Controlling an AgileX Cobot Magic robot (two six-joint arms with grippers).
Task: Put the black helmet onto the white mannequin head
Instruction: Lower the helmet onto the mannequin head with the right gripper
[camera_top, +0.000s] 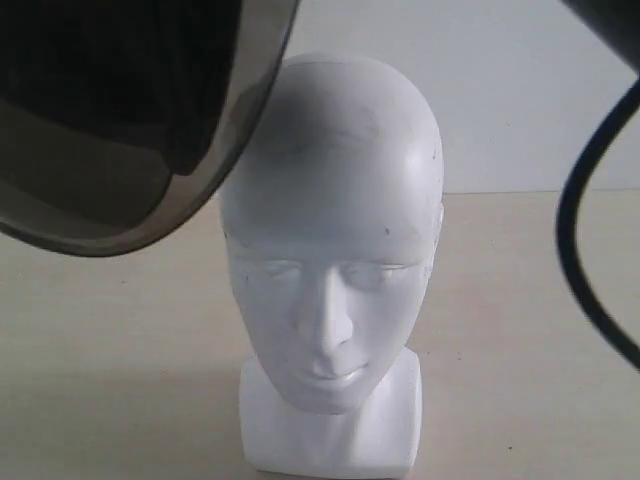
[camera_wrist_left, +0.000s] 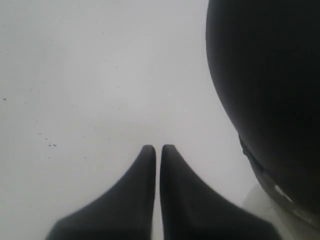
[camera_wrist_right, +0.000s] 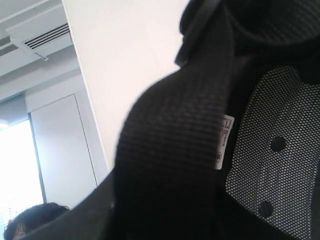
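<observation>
The white mannequin head (camera_top: 335, 250) stands upright at the middle of the table and faces the camera. The black helmet (camera_top: 100, 100) hangs in the air up to its left, close to the camera, with its smoky visor (camera_top: 120, 215) overlapping the head's crown. My left gripper (camera_wrist_left: 158, 148) is shut on nothing, beside the helmet's black shell (camera_wrist_left: 270, 90). In the right wrist view the helmet's wide strap (camera_wrist_right: 175, 150) and mesh lining (camera_wrist_right: 270, 150) fill the middle and right of the picture. The strap covers my right gripper's jaws, which seem shut on the helmet from inside.
The beige table (camera_top: 100, 380) runs to a white wall (camera_top: 520, 100) behind the head. A black cable (camera_top: 575, 230) of the right arm loops down at the right edge. The right wrist view looks up past a ceiling vent (camera_wrist_right: 40, 37) and a person's hair (camera_wrist_right: 30, 222).
</observation>
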